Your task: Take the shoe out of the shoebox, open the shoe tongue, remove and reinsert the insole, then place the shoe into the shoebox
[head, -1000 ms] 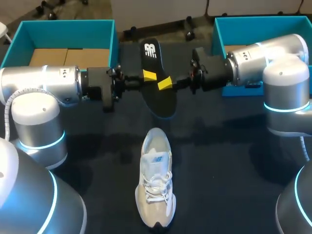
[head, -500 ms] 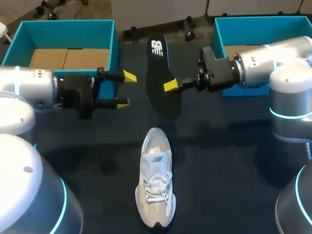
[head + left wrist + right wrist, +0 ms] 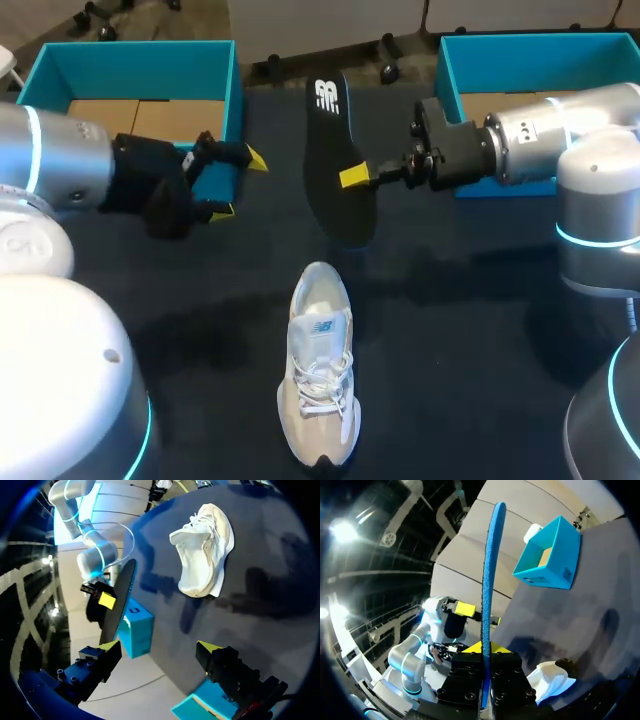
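The black insole point(image 3: 335, 160) with a blue edge hangs above the table's far middle, held near its midpoint by my right gripper point(image 3: 355, 177), which is shut on it. In the right wrist view the insole point(image 3: 487, 580) stands edge-on between the fingers of that gripper point(image 3: 485, 647). My left gripper point(image 3: 238, 186) stands open to the left of the insole, apart from it and holding nothing. From the left wrist, its gripper point(image 3: 160, 647) is wide open, with the insole point(image 3: 117, 605) off to one side. The white shoe point(image 3: 320, 360) lies on the table near the front, also visible as the shoe point(image 3: 205, 545).
A teal shoebox point(image 3: 130, 60) stands at the back left, behind my left gripper. A second teal shoebox point(image 3: 520, 50) stands at the back right, partly hidden by my right arm. The tabletop point(image 3: 450, 330) is dark.
My left gripper let go of the insole, opened wide and drew back to the left. My right gripper kept the insole and shifted it slightly right.
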Motion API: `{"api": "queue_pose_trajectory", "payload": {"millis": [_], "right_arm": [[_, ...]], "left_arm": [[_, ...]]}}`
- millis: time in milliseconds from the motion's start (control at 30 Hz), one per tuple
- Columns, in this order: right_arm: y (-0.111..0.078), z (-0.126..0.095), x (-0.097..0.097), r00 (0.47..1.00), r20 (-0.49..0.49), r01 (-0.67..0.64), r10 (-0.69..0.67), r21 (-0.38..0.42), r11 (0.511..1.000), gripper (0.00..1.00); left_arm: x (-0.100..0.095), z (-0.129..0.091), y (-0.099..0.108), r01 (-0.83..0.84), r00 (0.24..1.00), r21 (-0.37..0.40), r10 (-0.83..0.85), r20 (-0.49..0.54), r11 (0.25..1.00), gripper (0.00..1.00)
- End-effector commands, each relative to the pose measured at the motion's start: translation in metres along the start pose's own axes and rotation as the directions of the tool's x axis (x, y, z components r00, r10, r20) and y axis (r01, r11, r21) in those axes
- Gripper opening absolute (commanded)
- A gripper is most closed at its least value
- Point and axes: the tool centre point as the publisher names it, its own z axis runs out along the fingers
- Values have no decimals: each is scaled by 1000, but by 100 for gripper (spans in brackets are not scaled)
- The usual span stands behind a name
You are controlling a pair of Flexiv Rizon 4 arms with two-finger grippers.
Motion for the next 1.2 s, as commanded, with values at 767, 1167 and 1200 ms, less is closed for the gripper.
{"api": "queue_pose_trajectory", "payload": {"millis": [767,1167,1200], "right_arm": [[-50,-18,-18,1000,-21,-21,21,-10,1000,0],[-66,3,-22,983,59,180,-175,-97,979,0],[-66,3,-22,983,59,180,-175,-97,979,0]], "left_arm": [[20,12,-10,458,780,-66,-436,-448,887,100],[53,4,-30,708,451,-200,-652,-610,677,100],[53,4,-30,708,451,-200,-652,-610,677,100]]}}
